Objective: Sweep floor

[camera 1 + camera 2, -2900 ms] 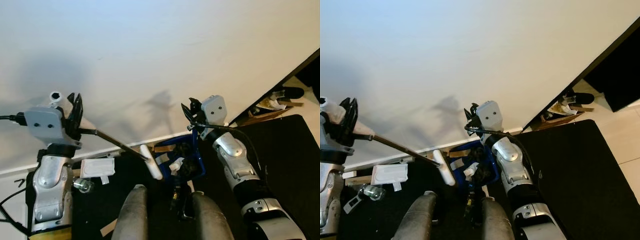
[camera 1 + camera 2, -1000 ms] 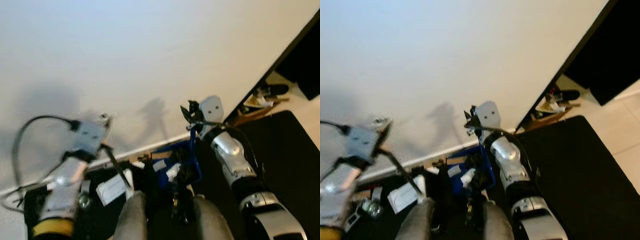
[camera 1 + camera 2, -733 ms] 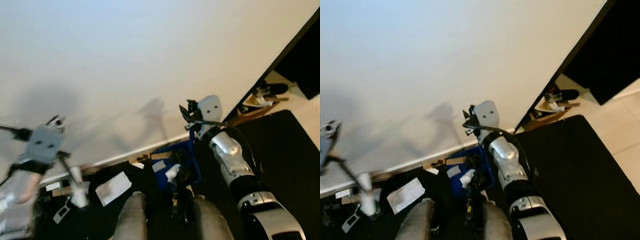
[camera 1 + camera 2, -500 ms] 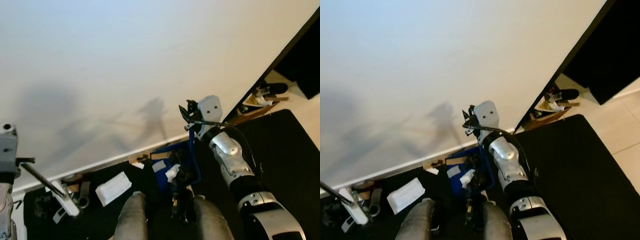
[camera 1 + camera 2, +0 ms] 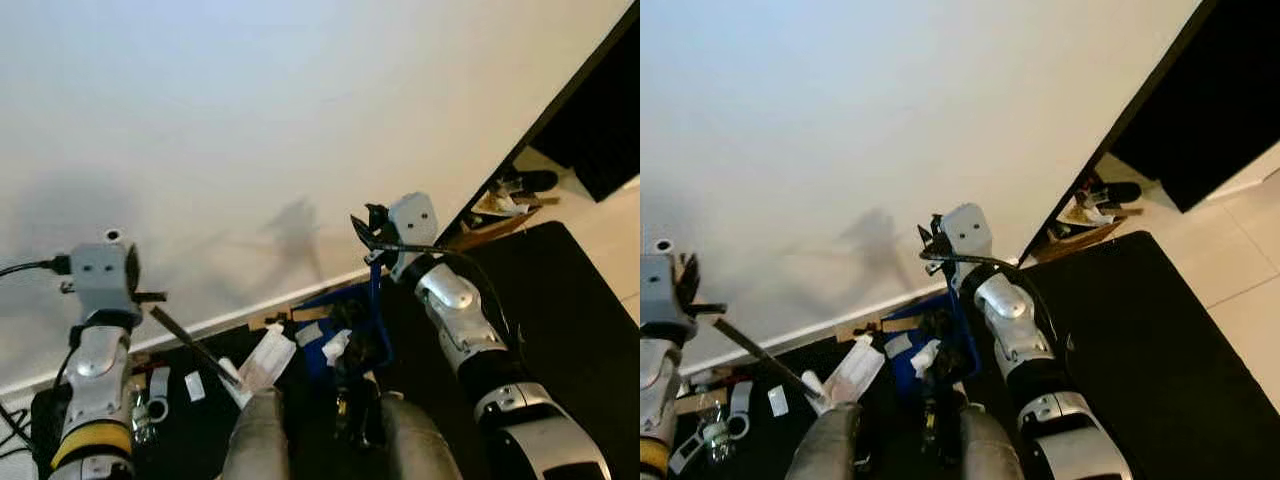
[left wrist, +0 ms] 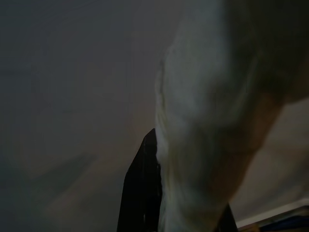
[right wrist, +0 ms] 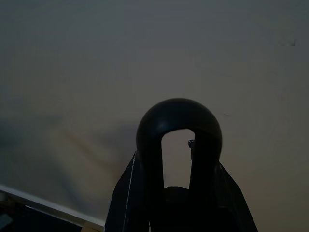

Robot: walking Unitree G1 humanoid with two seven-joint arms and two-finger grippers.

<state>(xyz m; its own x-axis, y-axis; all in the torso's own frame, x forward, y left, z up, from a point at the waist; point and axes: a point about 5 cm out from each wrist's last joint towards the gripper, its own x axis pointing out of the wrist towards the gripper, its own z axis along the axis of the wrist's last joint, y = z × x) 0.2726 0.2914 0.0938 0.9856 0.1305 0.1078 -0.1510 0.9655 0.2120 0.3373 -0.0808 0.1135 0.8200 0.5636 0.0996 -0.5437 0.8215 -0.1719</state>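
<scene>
The left gripper point(image 5: 128, 285), at about 9 o'clock in the left eye view, is clamped on the upper end of a dark broom handle point(image 5: 190, 345) that slants down toward 5 o'clock to a pale brush head point(image 5: 816, 390) resting on the black floor mat point(image 5: 590, 320). Just beside the head lies a white paper sheet point(image 5: 266, 358), and farther toward 7 o'clock a roll of tape point(image 5: 156, 410) and small white scraps point(image 5: 194, 386) lie scattered along the white baseboard point(image 5: 880, 305).

The right gripper point(image 5: 372, 232), just right of centre, holds the upright blue handle of a blue dustpan point(image 5: 335, 335) that stands on the mat near the wall, with crumpled white litter point(image 5: 337, 345) in it. The right wrist view adds what the head views cannot resolve: a black loop end point(image 7: 178, 125) of that handle gripped between the fingers point(image 7: 130, 193), against the cream wall point(image 7: 96, 58). The left wrist view is dim and blurred; a pale rounded shape point(image 6: 207, 121) lies against a dark finger point(image 6: 140, 193), and I cannot tell what it is.

At 2 o'clock in the right eye view, a dark doorway point(image 5: 1230, 90) opens with debris point(image 5: 1090, 215) at its foot.
</scene>
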